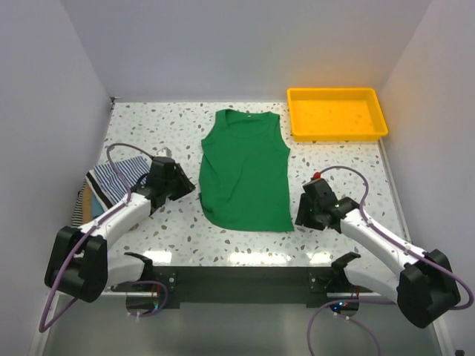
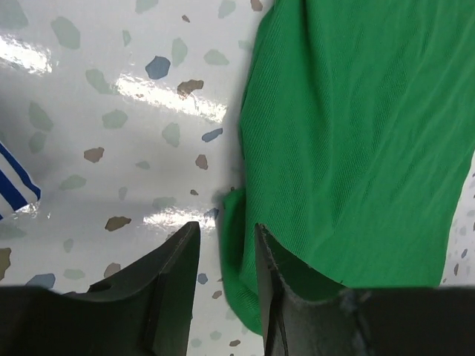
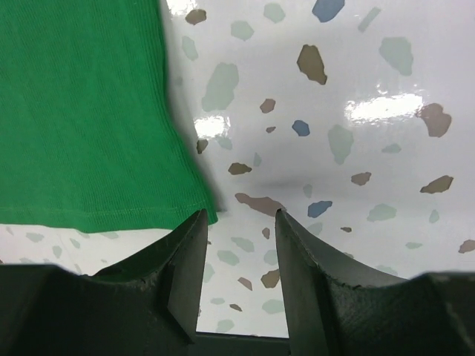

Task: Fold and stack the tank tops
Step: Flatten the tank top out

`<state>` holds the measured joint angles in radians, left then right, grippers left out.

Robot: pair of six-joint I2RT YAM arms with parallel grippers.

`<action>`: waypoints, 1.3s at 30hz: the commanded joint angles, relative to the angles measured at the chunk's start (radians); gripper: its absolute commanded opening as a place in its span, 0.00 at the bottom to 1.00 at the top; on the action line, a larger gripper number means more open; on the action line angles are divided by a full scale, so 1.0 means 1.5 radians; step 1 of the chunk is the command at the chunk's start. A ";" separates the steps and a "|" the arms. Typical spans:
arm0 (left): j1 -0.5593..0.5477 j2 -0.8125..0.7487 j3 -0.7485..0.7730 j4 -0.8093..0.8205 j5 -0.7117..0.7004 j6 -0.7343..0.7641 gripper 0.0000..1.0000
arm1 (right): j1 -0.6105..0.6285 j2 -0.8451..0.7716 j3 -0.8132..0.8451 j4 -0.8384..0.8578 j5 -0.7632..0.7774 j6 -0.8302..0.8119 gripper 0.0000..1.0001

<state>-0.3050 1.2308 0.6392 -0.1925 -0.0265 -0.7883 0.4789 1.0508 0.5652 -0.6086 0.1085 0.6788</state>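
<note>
A plain green tank top point(image 1: 245, 170) lies flat in the middle of the table, neck toward the far side. My left gripper point(image 1: 188, 185) sits at its lower left edge. In the left wrist view this gripper point(image 2: 226, 228) stands open, and a rolled bit of the green edge point(image 2: 236, 248) lies in the gap with bare table beside it. My right gripper point(image 1: 299, 215) is at the top's lower right corner. Seen from the right wrist, it point(image 3: 240, 215) is open over bare table, with the green hem corner point(image 3: 185, 208) just beside its left finger. A navy-white striped tank top point(image 1: 119, 176) lies folded at the left wall.
A yellow plastic tray point(image 1: 338, 133) stands at the back right. A tan cloth point(image 1: 87, 206) peeks out under the striped top at the left edge, and a blue-white striped corner point(image 2: 15, 187) shows in the left wrist view. Walls close in on both sides.
</note>
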 commanded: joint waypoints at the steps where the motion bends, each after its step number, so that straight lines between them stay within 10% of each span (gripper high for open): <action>1: -0.005 0.007 -0.026 0.041 0.028 0.013 0.40 | 0.023 -0.013 -0.004 0.036 0.006 0.049 0.45; 20: -0.068 0.192 0.038 0.082 -0.035 0.047 0.35 | 0.098 0.225 0.122 0.100 0.084 0.012 0.45; 24: -0.074 0.215 0.069 0.037 -0.094 0.027 0.00 | 0.094 0.253 0.136 0.097 0.094 0.006 0.45; 39: -0.110 -0.140 -0.059 -0.239 -0.035 -0.179 0.06 | -0.031 0.262 0.139 0.099 0.059 -0.055 0.43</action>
<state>-0.4522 1.0767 0.6209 -0.4484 -0.1547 -0.9558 0.4328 1.4418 0.7364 -0.4767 0.2085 0.6292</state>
